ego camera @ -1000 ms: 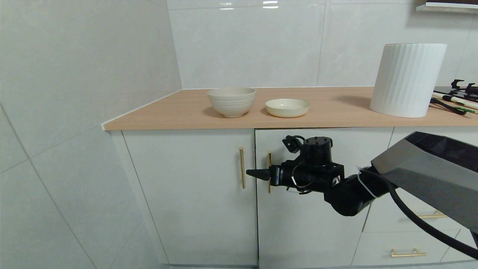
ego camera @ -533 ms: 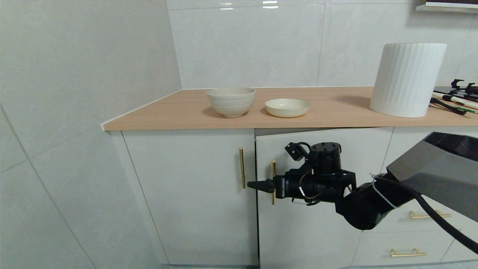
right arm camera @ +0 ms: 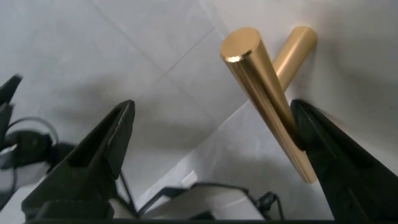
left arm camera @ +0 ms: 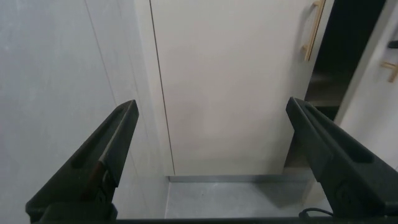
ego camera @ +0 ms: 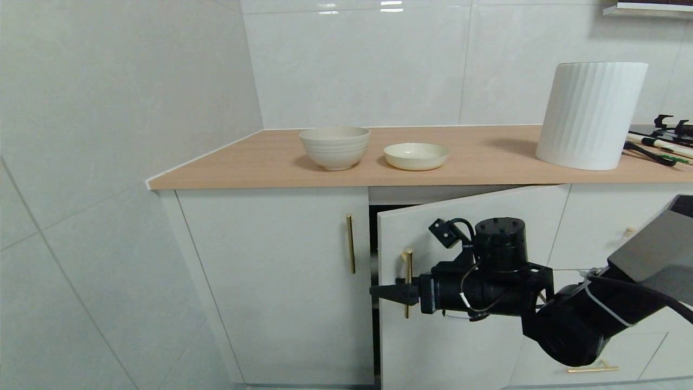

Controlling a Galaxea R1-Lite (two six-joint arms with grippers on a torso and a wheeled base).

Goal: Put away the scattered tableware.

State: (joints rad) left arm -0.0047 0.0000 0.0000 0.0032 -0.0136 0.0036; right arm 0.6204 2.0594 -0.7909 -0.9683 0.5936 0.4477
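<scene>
A cream bowl (ego camera: 335, 146) and a shallow cream dish (ego camera: 416, 155) stand side by side on the wooden countertop (ego camera: 260, 162). Below them, my right gripper (ego camera: 387, 292) is at the gold handle (ego camera: 409, 281) of the right cabinet door (ego camera: 465, 216), which stands partly swung out. In the right wrist view the handle (right arm camera: 267, 99) sits between the spread fingers, close against one of them, and the gripper (right arm camera: 214, 162) is open. My left gripper (left arm camera: 211, 155) is open and holds nothing, low down before the closed left door (left arm camera: 230, 87).
A tall white ribbed container (ego camera: 593, 114) stands on the right of the counter, with several utensils (ego camera: 658, 146) behind it. Tiled wall closes the left side. The left door has its own gold handle (ego camera: 350, 244). Drawers with gold pulls (ego camera: 590, 368) lie to the right.
The right arm has drawn back toward me with the handle hooked, and the right cabinet door has swung from shut to partly open, showing a dark gap.
</scene>
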